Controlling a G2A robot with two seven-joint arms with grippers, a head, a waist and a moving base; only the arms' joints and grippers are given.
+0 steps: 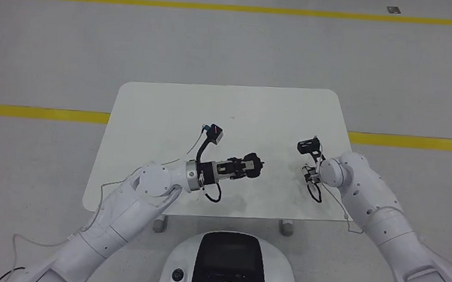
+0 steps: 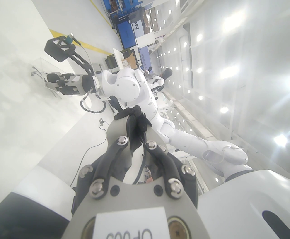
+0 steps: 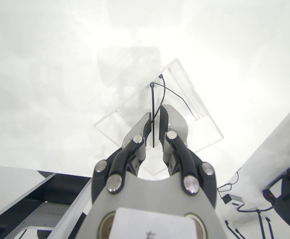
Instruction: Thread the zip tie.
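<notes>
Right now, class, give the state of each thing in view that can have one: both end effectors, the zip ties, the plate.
right end effector: narrowly open, astride the straight zip tie.
left end effector: above the table, pointing sideways toward the right one.
straight zip tie: not looped, tail inside the right end effector's gap.
curved zip tie: bowed, not looped.
clear plate: flat on the table.

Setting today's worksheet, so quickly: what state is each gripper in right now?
Left gripper: shut.
Right gripper: slightly open around a zip tie, not clamped.
</notes>
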